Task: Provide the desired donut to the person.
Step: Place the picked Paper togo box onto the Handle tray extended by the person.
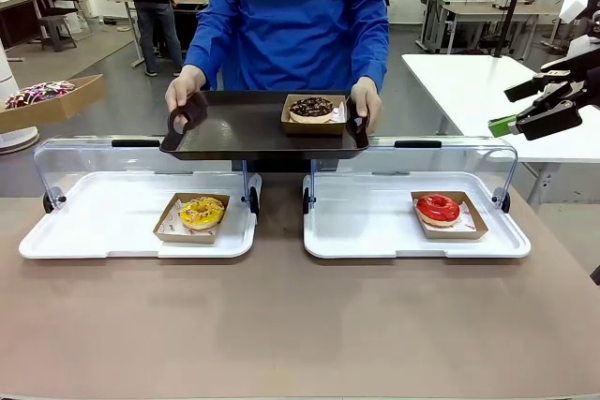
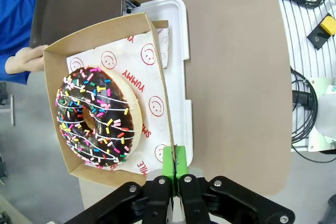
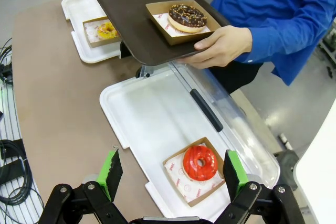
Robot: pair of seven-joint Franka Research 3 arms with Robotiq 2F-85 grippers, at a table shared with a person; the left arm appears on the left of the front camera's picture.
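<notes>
The person in a bright-blue coat stands at the far side, both bare hands holding a dark serving tray over the table's far edge. On it sits a chocolate donut in a cardboard box. My left gripper is shut on the rim of another cardboard box, which carries a chocolate donut with coloured sprinkles. That box hangs in the air at the far left. My right gripper hovers open and empty at the right, above a red donut.
Two white lidded trays lie on the brown table, lids open. The left tray holds a yellow donut in its box. The right tray holds the red donut. A white table stands at the right.
</notes>
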